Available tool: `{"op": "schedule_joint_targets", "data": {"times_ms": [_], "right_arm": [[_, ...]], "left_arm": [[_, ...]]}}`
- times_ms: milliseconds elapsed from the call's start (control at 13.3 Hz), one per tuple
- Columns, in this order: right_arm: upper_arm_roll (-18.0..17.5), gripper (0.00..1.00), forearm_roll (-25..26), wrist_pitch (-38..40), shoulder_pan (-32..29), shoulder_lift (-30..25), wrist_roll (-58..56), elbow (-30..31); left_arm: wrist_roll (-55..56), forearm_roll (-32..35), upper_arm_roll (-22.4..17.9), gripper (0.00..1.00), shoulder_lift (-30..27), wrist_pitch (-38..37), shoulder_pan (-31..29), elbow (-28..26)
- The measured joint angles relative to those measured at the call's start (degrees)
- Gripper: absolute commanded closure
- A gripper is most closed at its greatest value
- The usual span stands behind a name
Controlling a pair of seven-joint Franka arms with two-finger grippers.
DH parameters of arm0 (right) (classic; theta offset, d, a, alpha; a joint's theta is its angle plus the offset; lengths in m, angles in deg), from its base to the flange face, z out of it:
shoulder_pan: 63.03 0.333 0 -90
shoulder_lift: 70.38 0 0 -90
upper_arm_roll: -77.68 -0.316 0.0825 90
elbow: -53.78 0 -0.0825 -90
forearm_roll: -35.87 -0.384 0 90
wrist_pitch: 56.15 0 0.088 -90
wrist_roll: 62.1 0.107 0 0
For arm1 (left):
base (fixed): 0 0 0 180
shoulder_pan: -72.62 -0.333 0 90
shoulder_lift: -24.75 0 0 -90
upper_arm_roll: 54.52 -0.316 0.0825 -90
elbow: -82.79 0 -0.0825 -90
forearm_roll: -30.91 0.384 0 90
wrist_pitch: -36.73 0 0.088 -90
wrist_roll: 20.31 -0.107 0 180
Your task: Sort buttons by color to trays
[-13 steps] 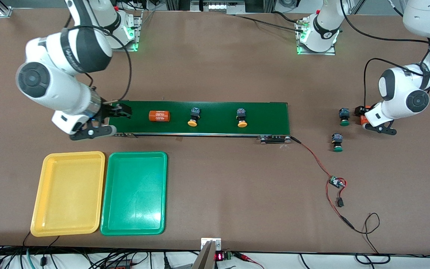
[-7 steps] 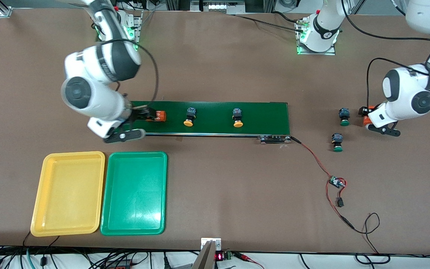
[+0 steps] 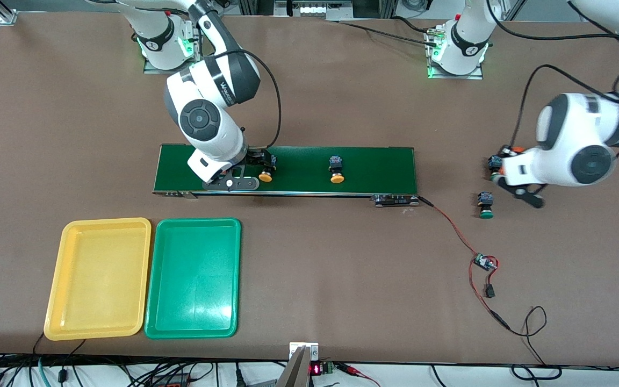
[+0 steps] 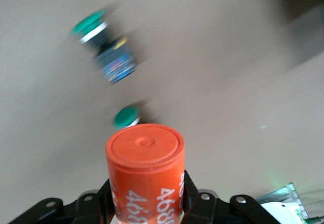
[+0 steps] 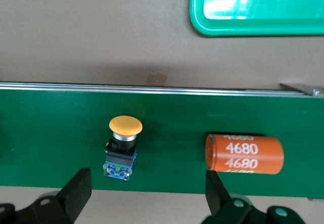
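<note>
Two yellow-capped buttons lie on the dark-green conveyor belt. My right gripper hangs open over the one nearer the right arm's end; in the right wrist view that button lies just ahead of the spread fingers. My left gripper is shut on an orange numbered cylinder above the bare table, over two green-capped buttons. One green button shows plainly in the front view. The yellow tray and the green tray sit side by side, nearer the camera than the belt.
A second orange numbered cylinder lies on the belt beside the yellow button, hidden under the right arm in the front view. A red-and-black wire with a small circuit board runs from the belt's end across the table.
The right arm has swept along the belt past the orange cylinder to the yellow button. The belt's things have drifted toward the right arm's end. The left gripper closed on its cylinder, now over the green buttons.
</note>
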Motion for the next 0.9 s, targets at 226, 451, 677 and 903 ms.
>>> {"op": "schedule_joint_targets", "data": {"times_ms": [226, 451, 677, 903], "right_arm": [[0.0, 0.0, 0.0, -0.1, 1.2, 1.8, 1.3, 0.0], [0.0, 0.0, 0.0, -0.5, 1.5, 3.5, 1.9, 0.5], [0.2, 0.0, 0.1, -1.4, 1.7, 4.0, 2.0, 2.9], [0.3, 0.0, 0.1, -2.0, 1.7, 4.0, 2.1, 4.1]], "left_arm": [[-4.6, -3.1, 5.9, 0.96, 0.6, 2.0, 0.8, 0.0], [-10.2, -3.5, 10.9, 0.98, 2.4, 7.6, 2.2, 0.0], [-14.9, -3.5, 13.9, 0.98, 5.6, 14.9, 4.6, -0.1], [-16.0, -3.5, 16.7, 0.98, 8.0, 19.3, 6.1, -0.1]]}}
